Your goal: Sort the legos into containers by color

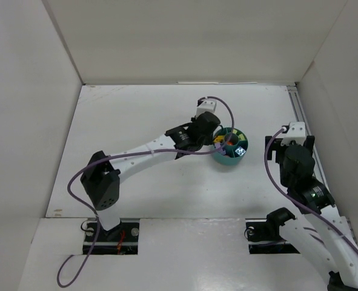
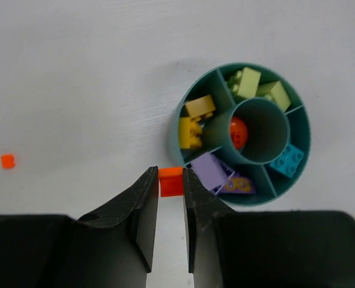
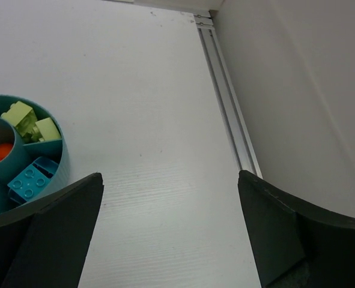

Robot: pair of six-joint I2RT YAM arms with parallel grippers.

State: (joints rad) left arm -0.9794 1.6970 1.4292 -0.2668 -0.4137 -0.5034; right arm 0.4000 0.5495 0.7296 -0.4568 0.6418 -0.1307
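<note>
White tabletop (image 1: 142, 182) carried everything. Left arm (image 1: 136, 159) stretched across to round teal dish (image 1: 222, 159); right arm (image 1: 300, 176) stood apart at right. Right claw (image 3: 170, 180) gaped wide, nothing between fingers. Left claw (image 2: 170, 177) was narrow, pinching orange brick (image 2: 170, 181) just beside dish's outer wall, near purple compartment. Dish compartments held pale green bricks (image 2: 249, 82), yellow bricks (image 2: 192, 123), purple pieces (image 2: 210, 169), blue-teal brick (image 2: 287, 159); round orange piece (image 2: 238, 132) sat in central tube. Tiny orange bit (image 2: 8, 161) lay well apart on tabletop.
</note>
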